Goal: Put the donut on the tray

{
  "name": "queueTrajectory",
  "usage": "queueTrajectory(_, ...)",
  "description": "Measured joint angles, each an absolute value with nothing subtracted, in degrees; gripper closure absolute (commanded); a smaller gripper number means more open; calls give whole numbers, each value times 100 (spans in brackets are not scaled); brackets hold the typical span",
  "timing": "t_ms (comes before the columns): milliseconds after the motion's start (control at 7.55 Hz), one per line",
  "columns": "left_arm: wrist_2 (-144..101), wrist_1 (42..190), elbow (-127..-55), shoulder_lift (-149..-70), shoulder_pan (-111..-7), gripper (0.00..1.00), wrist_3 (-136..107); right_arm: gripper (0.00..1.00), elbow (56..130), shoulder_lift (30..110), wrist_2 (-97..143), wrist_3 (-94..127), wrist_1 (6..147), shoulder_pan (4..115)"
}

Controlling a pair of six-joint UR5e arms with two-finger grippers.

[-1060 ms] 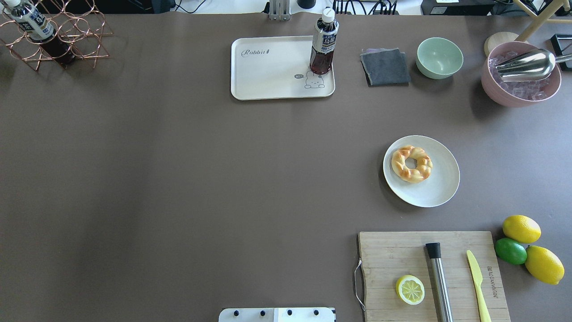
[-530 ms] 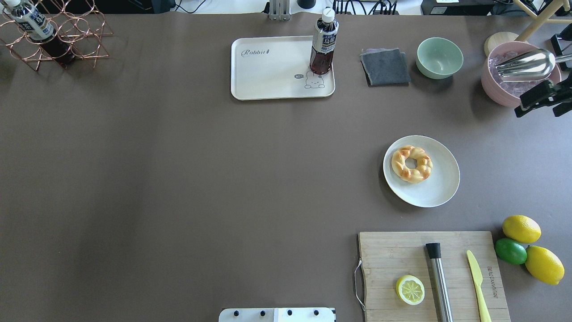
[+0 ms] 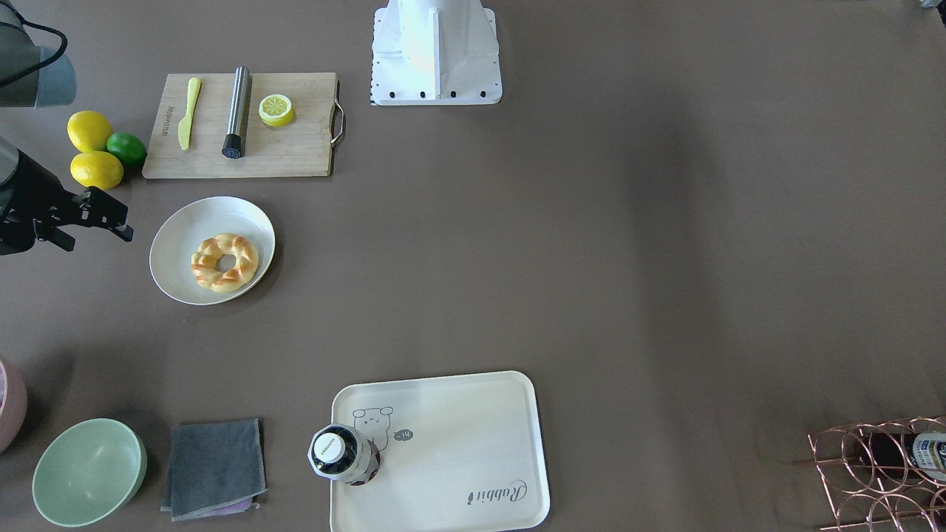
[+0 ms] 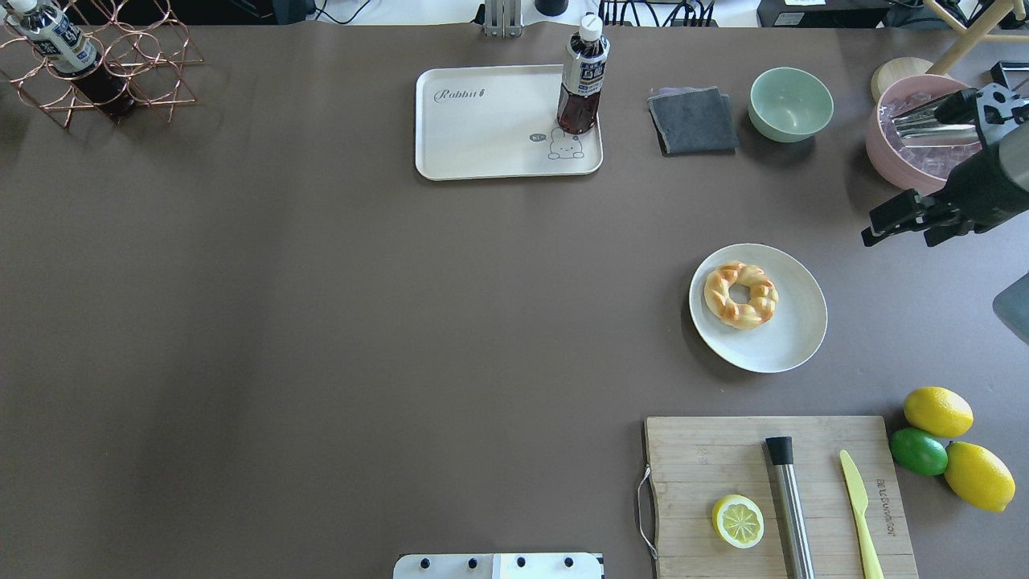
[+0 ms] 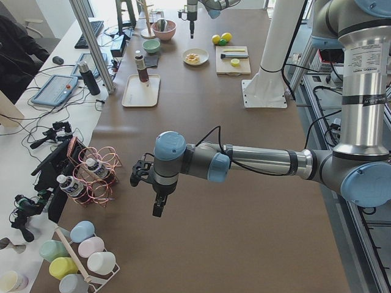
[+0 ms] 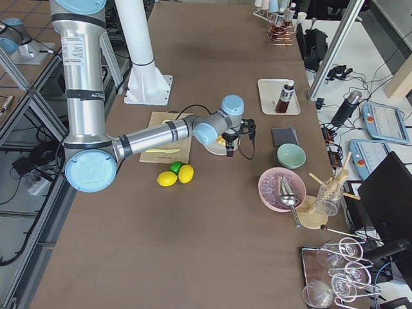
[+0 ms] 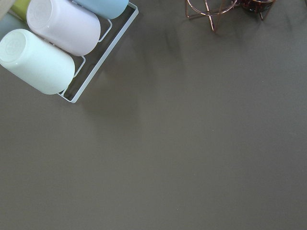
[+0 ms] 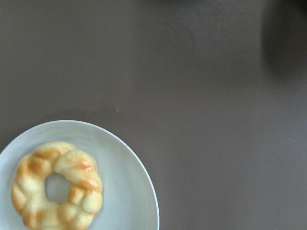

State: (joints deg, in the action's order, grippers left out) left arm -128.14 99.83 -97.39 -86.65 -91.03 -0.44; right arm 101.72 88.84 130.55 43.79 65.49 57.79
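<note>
Step in hand: from where I stand this looks like the reach toward the donut (image 4: 740, 294); the pick is not yet made.
Donut: lying flat on a round white plate (image 4: 796, 346) on the robot's right half of the counter (image 4: 321, 322), untouched.
Tray: at the far edge of the counter (image 4: 482, 137), well apart from the plate, with a dark bottle (image 4: 582, 76) standing upright on its bear-drawing corner.
Right arm: comes in from the right edge of the overhead view, its wrist hanging above the counter between a pink bowl (image 4: 884, 161) and the plate, tipped toward the plate.
Right claw: (image 4: 896, 233) jaws parted, nothing between them; it sits beside the plate, not over it, and its own camera catches the donut only in the lower left corner.
Left arm: stretched high over the other end of the counter near a copper wire rack (image 5: 98, 177), well away from the job.
Left claw: (image 5: 157, 204) I cannot tell whether it is parted or closed.
Next move: I'd judge the right claw must shift over the donut, come down astride one side of the ring, close gently, then carry it to the tray, clear of the bottle.
</note>
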Motion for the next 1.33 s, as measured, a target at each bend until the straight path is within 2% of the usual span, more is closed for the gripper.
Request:
queueTrajectory(398,-12815,9980,-9733,-8674,-9105,2,-44,2,9566,8952,12595,4834,5461,5221)
queueTrajectory(663,-12814,9976,-9720,-8675,-9105,2,-44,3,9504,8952,12522,5139,5345,5030)
queueTrajectory(795,-12815,9976,-9720,-8675,-9105,2,-44,8,9497,8948,12464,5213,5333,4931)
queueTrajectory(928,-12814,9976,-9720,-8675,-9105,2,-44,32,9495,8938,12421,5284,5328,4859)
queueTrajectory(1060,-12814,9975,-9720,-8679,-9105,2,-44,67,9493,8929,12391,5384,5327,4804)
queueTrajectory(1193,-12814,9976,-9720,-8682,-9105,2,-44,97,9493,8920,12376,5505,5327,4768)
queueTrajectory(1325,-12814,9976,-9721,-8688,-9105,2,-44,100,9493,8916,12370,5603,5326,4743)
